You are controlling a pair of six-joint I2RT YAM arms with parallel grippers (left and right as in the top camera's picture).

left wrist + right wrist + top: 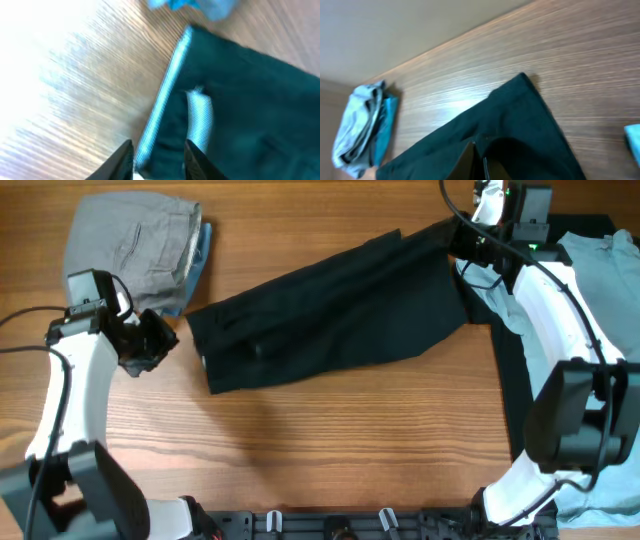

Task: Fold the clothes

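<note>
- A folded gray garment (130, 240) lies at the far left corner of the desk (330, 440). It rests on a blue garment (203, 250), of which only 1 edge shows along its right side. The right wrist view shows the same stack (357, 125) off to the left.
- The left arm (75, 380) reaches in from the near left. The left jaws sit just below the gray stack and just beside the left end of the black garment (330, 310). In the blurred left wrist view the 2 fingers (120, 160) stand well apart. A pale strip (165, 95) along the garment's edge runs toward the gap between them, and nothing is pinched.
- The black garment stretches across the middle of the desk on a slant. Its left end is nearer the robot and its right end is held up off the desk toward the far right.
- The right arm (560, 310) curves over from the right. The right jaws are at the far right end of the black garment. In the right wrist view the 2 fingers (470, 160) are almost together with dark fabric (520, 130) clamped between them.
- At the far right a pale blue-gray garment (600, 270) lies on a dark cloth (510, 380), partly behind the right arm.
</note>
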